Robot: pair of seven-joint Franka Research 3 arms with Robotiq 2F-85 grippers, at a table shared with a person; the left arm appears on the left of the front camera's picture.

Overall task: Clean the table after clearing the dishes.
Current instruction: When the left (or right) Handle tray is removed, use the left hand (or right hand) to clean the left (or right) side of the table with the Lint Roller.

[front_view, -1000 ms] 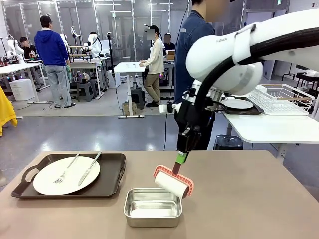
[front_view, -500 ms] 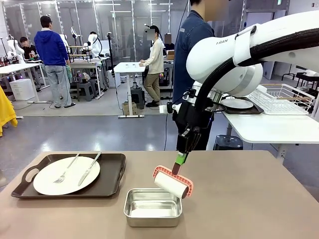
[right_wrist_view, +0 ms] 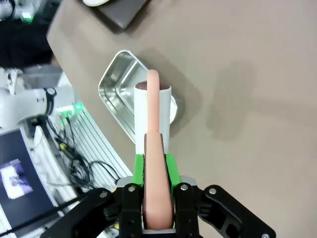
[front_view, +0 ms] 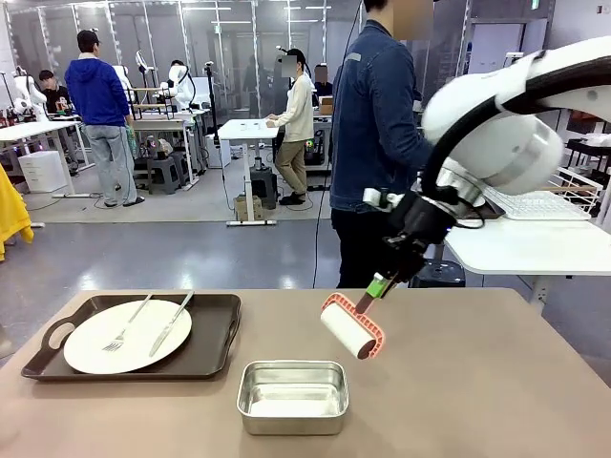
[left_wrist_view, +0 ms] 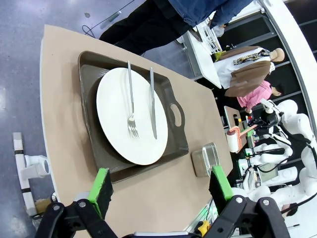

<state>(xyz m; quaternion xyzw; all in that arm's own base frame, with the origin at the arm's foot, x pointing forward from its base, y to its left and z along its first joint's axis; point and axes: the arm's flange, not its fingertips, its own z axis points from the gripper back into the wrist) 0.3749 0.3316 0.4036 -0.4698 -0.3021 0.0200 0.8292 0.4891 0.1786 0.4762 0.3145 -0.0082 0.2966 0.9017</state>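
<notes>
My right gripper [front_view: 378, 286] [right_wrist_view: 154, 171] is shut on the pink handle of a lint roller [front_view: 349, 328] [right_wrist_view: 153, 116], whose white roll hangs above the tan table [front_view: 477, 382], just right of a steel pan [front_view: 292, 395] [right_wrist_view: 119, 89]. A white plate [front_view: 127, 336] [left_wrist_view: 131, 116] with a fork [left_wrist_view: 131, 99] and a knife [left_wrist_view: 152, 101] lies on a dark handled tray [front_view: 205, 348] [left_wrist_view: 176, 144] at the table's left. My left gripper [left_wrist_view: 161, 186] is open, off to the side of that tray, with nothing between its green pads.
A person in a denim jacket [front_view: 377, 105] stands at the table's far edge. A white side table [front_view: 525, 243] with a dish rack [front_view: 539, 196] is at the right, behind my right arm. Other people and tables are farther back.
My right arm swung to the right and carried the lint roller with it, from over the pan's rim to a spot right of the pan. The person behind it is now uncovered.
</notes>
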